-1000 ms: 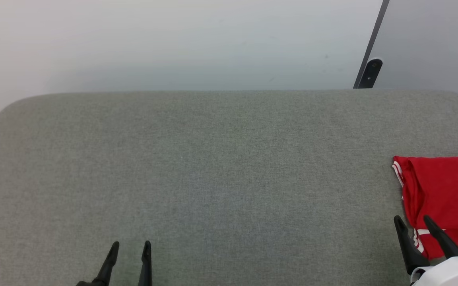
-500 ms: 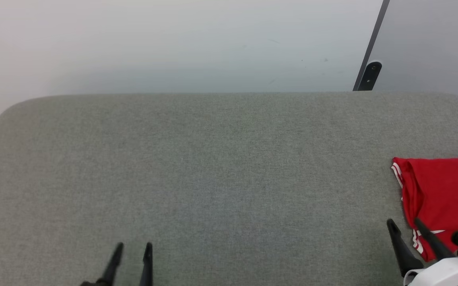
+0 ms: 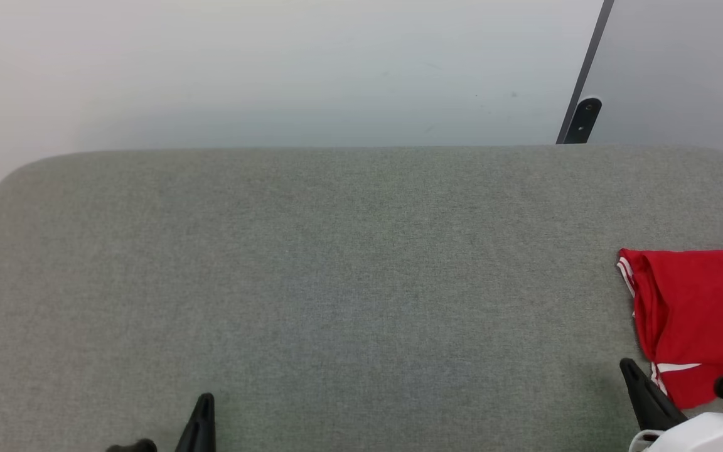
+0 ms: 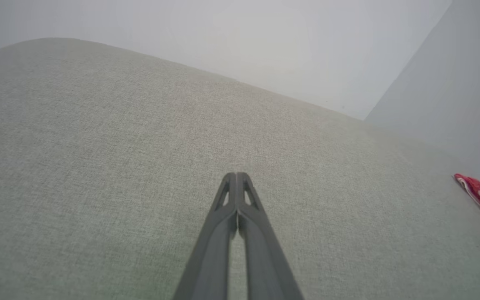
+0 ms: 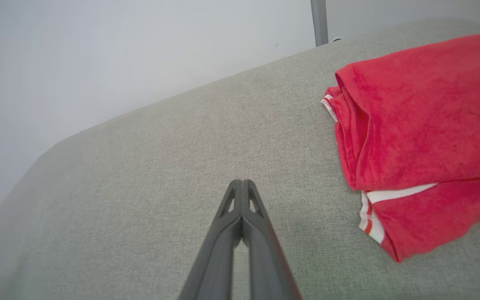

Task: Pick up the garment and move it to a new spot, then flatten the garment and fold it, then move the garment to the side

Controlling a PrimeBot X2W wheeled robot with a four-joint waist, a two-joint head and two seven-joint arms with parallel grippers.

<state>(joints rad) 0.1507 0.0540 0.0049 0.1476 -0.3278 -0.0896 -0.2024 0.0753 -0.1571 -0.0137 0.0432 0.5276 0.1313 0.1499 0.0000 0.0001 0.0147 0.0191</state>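
Left gripper: fingers are seen pressed together at the tips, nothing between them. Right gripper: likewise fully closed, nothing held.

Change noted: a second ago both pairs of fingers were spread; now both are shut on air. In the head view the right gripper is found drawn back toward the bottom edge, and its fingers still overlap the near corner of the garment. The left gripper is also lower in that view.

Garment position: it is laid folded at the robot's right on the grey upholstered surface, red panel uppermost, white striped trim exposed along its left and near edges. It is released by both arms.

Reading for the task: the fold and the move to the side are judged done; the closing of empty fingers is taken as a retreat to rest.

Edges and room: the garment is cut off by the head view's right border, so its margin to the surface's right edge cannot be told. A wide bare stretch is left between the grippers and out to the rounded far-left corner. The far edge is bounded by a pale wall and a dark post
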